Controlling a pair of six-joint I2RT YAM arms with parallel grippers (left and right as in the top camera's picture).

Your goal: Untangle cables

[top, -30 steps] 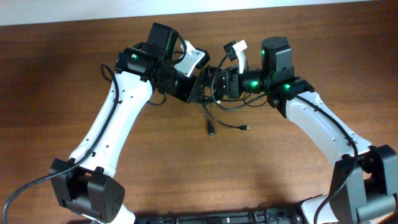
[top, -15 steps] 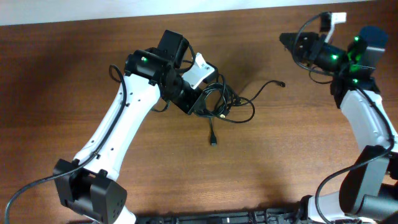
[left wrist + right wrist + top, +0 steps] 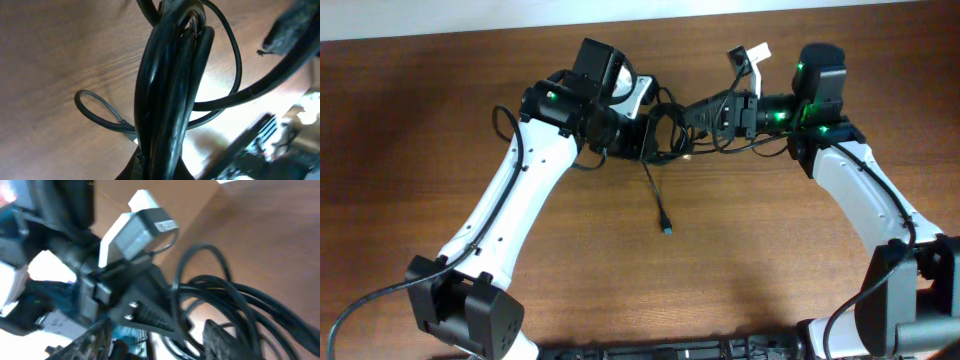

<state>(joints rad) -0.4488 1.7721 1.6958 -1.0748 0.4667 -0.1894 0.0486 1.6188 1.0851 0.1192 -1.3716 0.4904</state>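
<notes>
A tangle of black cables (image 3: 668,128) hangs between my two grippers at the back middle of the table. My left gripper (image 3: 642,138) is shut on the bundle, which in the left wrist view rises as thick strands (image 3: 170,90) out of the jaws (image 3: 165,172). One strand drops from the tangle and ends in a plug (image 3: 666,231) above the wood. My right gripper (image 3: 695,112) points left at the tangle. Its fingers stand apart (image 3: 157,342), with cable loops (image 3: 240,300) beside the right finger. Whether a strand touches a pad I cannot tell.
The brown wooden table (image 3: 770,280) stretches out in front of both arms. The white camera housing (image 3: 135,225) on the left wrist sits just ahead of my right gripper. The table's far edge (image 3: 440,36) runs just behind the arms.
My right gripper swung far right and up, then came back to the tangle with its jaws now apart. The left gripper kept its hold. The loose plug now hangs further forward.
</notes>
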